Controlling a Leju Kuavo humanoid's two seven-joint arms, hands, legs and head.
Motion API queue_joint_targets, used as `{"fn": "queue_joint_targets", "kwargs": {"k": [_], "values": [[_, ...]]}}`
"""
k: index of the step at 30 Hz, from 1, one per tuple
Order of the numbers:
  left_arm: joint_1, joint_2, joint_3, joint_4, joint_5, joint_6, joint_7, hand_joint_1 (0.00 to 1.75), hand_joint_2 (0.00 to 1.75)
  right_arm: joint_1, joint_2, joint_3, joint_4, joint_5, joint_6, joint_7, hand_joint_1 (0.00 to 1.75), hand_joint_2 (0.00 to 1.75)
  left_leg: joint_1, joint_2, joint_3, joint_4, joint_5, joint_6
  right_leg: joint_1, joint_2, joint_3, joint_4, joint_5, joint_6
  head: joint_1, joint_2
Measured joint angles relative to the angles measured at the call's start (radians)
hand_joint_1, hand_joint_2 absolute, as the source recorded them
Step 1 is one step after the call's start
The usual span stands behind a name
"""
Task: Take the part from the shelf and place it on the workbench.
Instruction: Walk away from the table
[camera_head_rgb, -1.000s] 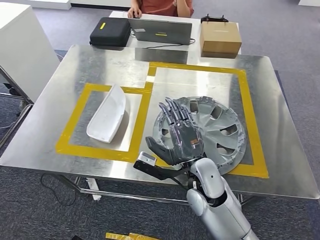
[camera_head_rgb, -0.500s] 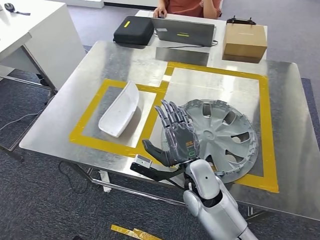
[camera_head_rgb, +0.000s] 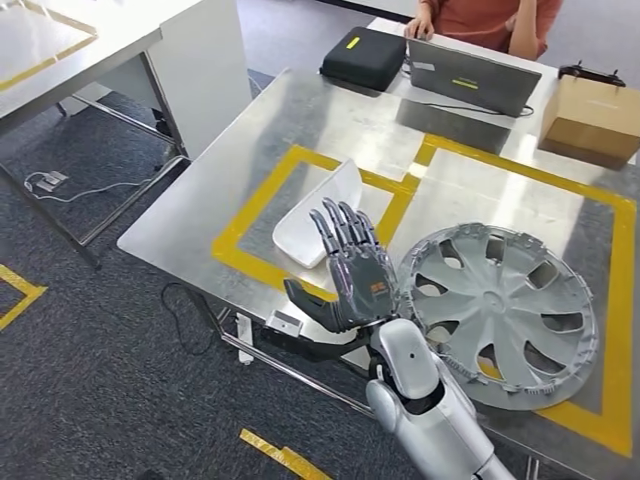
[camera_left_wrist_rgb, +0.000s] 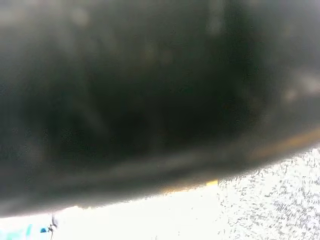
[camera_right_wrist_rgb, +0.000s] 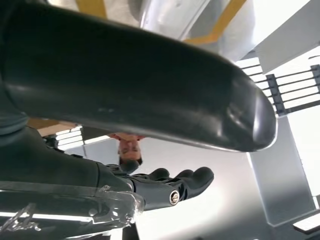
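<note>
Two parts are lying on the workbench (camera_head_rgb: 226, 160): a hubcap (camera_head_rgb: 502, 310) and, beside it, a white shell (camera_head_rgb: 317, 225). Right hand (camera_head_rgb: 355, 280) is hovering near the hubcap, fingers (camera_head_rgb: 343, 222) apart, empty.

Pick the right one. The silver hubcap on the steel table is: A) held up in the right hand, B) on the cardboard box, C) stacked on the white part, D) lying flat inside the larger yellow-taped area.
D: the hubcap lies flat on the table within the larger yellow tape outline, apart from the open right hand.
</note>
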Motion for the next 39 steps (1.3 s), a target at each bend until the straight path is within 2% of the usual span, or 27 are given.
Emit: {"fn": "queue_joint_targets", "kwargs": {"k": [2, 3, 4, 5, 7, 9, 11, 12, 13, 15, 16, 17, 18, 19, 20, 22, 24, 26, 27, 29, 30, 31, 33, 34, 36, 38, 39], "values": [[-0.002, 0.000, -0.001, 0.000, 0.000, 0.000, 0.000, 0.00, 0.00, 0.006, -0.001, 0.000, 0.002, 0.002, -0.001, 0.000, 0.00, 0.00, -0.001, -0.030, -0.001, 0.000, -0.001, 0.003, 0.000, 0.025, -0.068, 0.121, -0.037, -0.001, 0.003, 0.000], [-0.001, 0.000, -0.001, 0.000, 0.000, 0.000, 0.000, 0.00, 0.00, 0.008, -0.001, 0.000, 0.004, 0.002, -0.001, 0.000, 0.00, 0.00, -0.002, -0.046, -0.001, 0.000, -0.001, 0.003, 0.001, 0.028, -0.080, 0.133, -0.027, -0.003, 0.003, 0.000], [0.000, 0.000, -0.001, 0.000, 0.000, 0.000, 0.000, 0.00, 0.00, 0.010, -0.001, 0.000, 0.004, 0.003, -0.001, 0.000, 0.00, 0.00, -0.003, -0.062, 0.001, 0.001, -0.001, 0.003, 0.001, 0.032, -0.071, 0.102, 0.003, -0.006, 0.003, 0.000], [0.001, 0.000, -0.001, 0.000, 0.000, 0.000, 0.000, 0.00, 0.00, 0.010, -0.001, 0.000, 0.004, 0.005, -0.002, 0.000, 0.00, 0.00, -0.003, -0.077, 0.003, 0.001, -0.001, 0.002, 0.000, 0.043, -0.045, 0.038, 0.046, -0.010, 0.003, 0.000], [-0.001, -0.002, -0.003, 0.001, 0.000, 0.000, 0.000, 0.00, 0.00, 0.009, -0.001, 0.000, 0.005, 0.014, -0.005, 0.002, 0.00, 0.00, -0.002, -0.105, 0.004, 0.002, -0.002, -0.003, -0.003, 0.091, 0.017, -0.096, 0.106, -0.019, 0.002, 0.000], [-0.002, -0.003, -0.005, 0.001, 0.000, 0.000, 0.001, 0.00, 0.00, 0.008, -0.001, 0.001, 0.006, 0.031, -0.013, 0.007, 0.00, 0.00, 0.003, -0.129, -0.003, 0.003, 0.001, -0.016, -0.003, 0.118, 0.045, -0.149, 0.115, -0.025, 0.001, 0.000], [0.001, -0.001, -0.006, 0.002, 0.000, 0.000, 0.004, 0.00, 0.00, 0.007, -0.001, 0.001, 0.010, 0.050, -0.025, 0.010, 0.00, 0.00, 0.008, -0.149, -0.009, 0.001, 0.004, -0.030, -0.002, 0.099, 0.052, -0.157, 0.117, -0.032, 0.001, 0.000], [0.003, -0.001, -0.006, 0.003, 0.000, 0.000, 0.005, 0.00, 0.00, 0.006, 0.000, 0.001, 0.012, 0.058, -0.030, 0.010, 0.00, 0.00, 0.007, -0.139, -0.012, 0.007, 0.000, -0.036, -0.004, 0.086, 0.056, -0.162, 0.119, -0.038, 0.000, 0.000], [0.003, -0.001, -0.006, 0.004, 0.000, 0.000, 0.006, 0.00, 0.00, 0.005, 0.000, 0.001, 0.013, 0.065, -0.036, 0.011, 0.00, 0.00, 0.005, -0.114, -0.023, 0.029, -0.014, -0.040, -0.005, 0.071, 0.062, -0.168, 0.121, -0.043, -0.004, 0.000], [0.000, -0.002, -0.008, 0.007, 0.000, 0.000, 0.007, 0.00, 0.00, 0.005, 0.000, 0.001, 0.017, 0.082, -0.044, 0.012, 0.00, 0.00, 0.002, -0.042, -0.077, 0.135, -0.069, -0.048, -0.004, 0.039, 0.069, -0.174, 0.120, -0.052, -0.011, 0.000], [-0.002, -0.002, -0.010, 0.007, 0.000, 0.000, 0.008, 0.00, 0.00, 0.005, 0.000, 0.001, 0.019, 0.091, -0.047, 0.014, 0.00, 0.00, 0.004, -0.020, -0.114, 0.205, -0.097, -0.052, -0.002, 0.022, 0.070, -0.174, 0.117, -0.055, -0.013, 0.000], [-0.003, -0.002, -0.011, 0.008, 0.000, 0.000, 0.008, 0.00, 0.00, 0.007, 0.000, 0.001, 0.022, 0.100, -0.048, 0.016, 0.00, 0.00, 0.006, -0.009, -0.144, 0.260, -0.114, -0.055, -0.001, 0.006, 0.071, -0.174, 0.115, -0.056, -0.013, 0.000], [-0.001, -0.002, -0.012, 0.008, 0.000, 0.000, 0.008, 0.00, 0.00, 0.008, 0.000, 0.002, 0.025, 0.110, -0.049, 0.019, 0.00, 0.00, 0.008, -0.004, -0.158, 0.284, -0.112, -0.057, 0.000, -0.009, 0.072, -0.174, 0.112, -0.056, -0.013, 0.000], [0.000, -0.001, -0.013, 0.008, 0.000, 0.000, 0.009, 0.00, 0.00, 0.008, 0.000, 0.003, 0.027, 0.118, -0.050, 0.022, 0.00, 0.00, 0.009, -0.001, -0.151, 0.268, -0.092, -0.058, 0.000, -0.023, 0.075, -0.174, 0.109, -0.055, -0.013, 0.000], [0.002, -0.001, -0.013, 0.008, 0.000, 0.000, 0.009, 0.00, 0.00, 0.008, 0.000, 0.005, 0.028, 0.127, -0.051, 0.025, 0.00, 0.00, 0.009, 0.006, -0.122, 0.215, -0.057, -0.057, 0.001, -0.036, 0.079, -0.174, 0.106, -0.053, -0.014, 0.000], [0.002, 0.001, -0.013, 0.009, 0.000, 0.001, 0.011, 0.00, 0.00, 0.008, 0.000, 0.007, 0.029, 0.142, -0.053, 0.029, 0.00, 0.00, 0.001, 0.056, -0.047, 0.076, 0.002, -0.047, 0.005, -0.060, 0.090, -0.173, 0.095, -0.045, -0.014, 0.000], [-0.001, 0.002, -0.014, 0.009, 0.000, 0.002, 0.012, 0.00, 0.00, 0.010, 0.000, 0.008, 0.029, 0.155, -0.054, 0.032, 0.00, 0.00, -0.010, 0.094, -0.012, 0.009, 0.014, -0.033, 0.013, -0.082, 0.098, -0.172, 0.085, -0.035, -0.014, 0.000], [0.000, 0.002, -0.014, 0.009, 0.000, 0.002, 0.015, 0.00, 0.00, 0.011, 0.000, 0.010, 0.029, 0.166, -0.054, 0.034, 0.00, 0.00, -0.012, 0.077, -0.013, 0.004, 0.008, -0.022, 0.017, -0.107, 0.105, -0.174, 0.077, -0.025, -0.013, 0.000], [0.002, 0.002, -0.014, 0.009, 0.000, 0.002, 0.017, 0.00, 0.00, 0.012, 0.000, 0.011, 0.028, 0.169, -0.053, 0.034, 0.00, 0.00, -0.010, 0.063, -0.012, 0.002, 0.008, -0.017, 0.015, -0.100, 0.106, -0.170, 0.068, -0.019, -0.011, 0.000], [0.003, 0.002, -0.014, 0.009, 0.000, 0.002, 0.018, 0.00, 0.00, 0.012, 0.000, 0.013, 0.028, 0.175, -0.053, 0.034, 0.00, 0.00, -0.005, 0.036, -0.008, -0.002, 0.009, -0.006, 0.010, -0.047, 0.083, -0.112, 0.028, -0.011, -0.006, 0.000], [0.002, 0.002, -0.014, 0.009, 0.000, 0.002, 0.018, 0.00, 0.00, 0.014, 0.000, 0.013, 0.028, 0.177, -0.053, 0.034, 0.00, 0.00, -0.003, 0.022, -0.007, -0.003, 0.009, -0.002, 0.008, -0.009, 0.051, -0.048, -0.002, -0.009, -0.002, 0.000], [0.001, 0.002, -0.014, 0.009, 0.000, 0.002, 0.018, 0.00, 0.00, 0.018, -0.001, 0.013, 0.028, 0.180, -0.053, 0.034, 0.00, 0.00, -0.003, 0.008, -0.008, -0.003, 0.009, 0.001, 0.007, 0.013, 0.012, 0.027, -0.032, -0.009, 0.000, 0.000], [0.002, 0.003, -0.015, 0.009, 0.000, 0.001, 0.018, 0.00, 0.00, 0.027, -0.001, 0.013, 0.028, 0.184, -0.052, 0.034, 0.00, 0.00, -0.003, -0.025, -0.007, -0.002, 0.008, 0.003, 0.007, 0.027, -0.053, 0.129, -0.052, -0.008, 0.001, 0.000], [0.003, 0.004, -0.014, 0.009, 0.000, 0.000, 0.018, 0.00, 0.00, 0.030, -0.001, 0.014, 0.028, 0.187, -0.052, 0.034, 0.00, 0.00, -0.003, -0.041, -0.006, -0.002, 0.008, 0.002, 0.007, 0.029, -0.061, 0.126, -0.032, -0.009, 0.001, 0.000], [0.006, 0.004, -0.014, 0.009, 0.000, 0.000, 0.019, 0.00, 0.00, 0.031, -0.001, 0.014, 0.028, 0.193, -0.053, 0.034, 0.00, 0.00, -0.003, -0.072, -0.003, -0.002, 0.007, 0.000, 0.004, 0.047, -0.024, 0.012, 0.052, -0.013, 0.002, 0.000], [0.006, 0.003, -0.014, 0.009, 0.000, 0.000, 0.019, 0.00, 0.00, 0.031, -0.001, 0.014, 0.028, 0.199, -0.053, 0.034, 0.00, 0.00, -0.003, -0.100, -0.005, 0.001, 0.007, -0.007, -0.002, 0.097, 0.026, -0.110, 0.108, -0.017, 0.002, 0.000], [0.007, 0.003, -0.014, 0.009, 0.000, 0.000, 0.019, 0.00, 0.00, 0.031, -0.001, 0.014, 0.028, 0.202, -0.053, 0.034, 0.00, 0.00, -0.002, -0.111, -0.009, 0.002, 0.008, -0.014, -0.004, 0.115, 0.039, -0.139, 0.115, -0.019, 0.002, 0.000]]}}
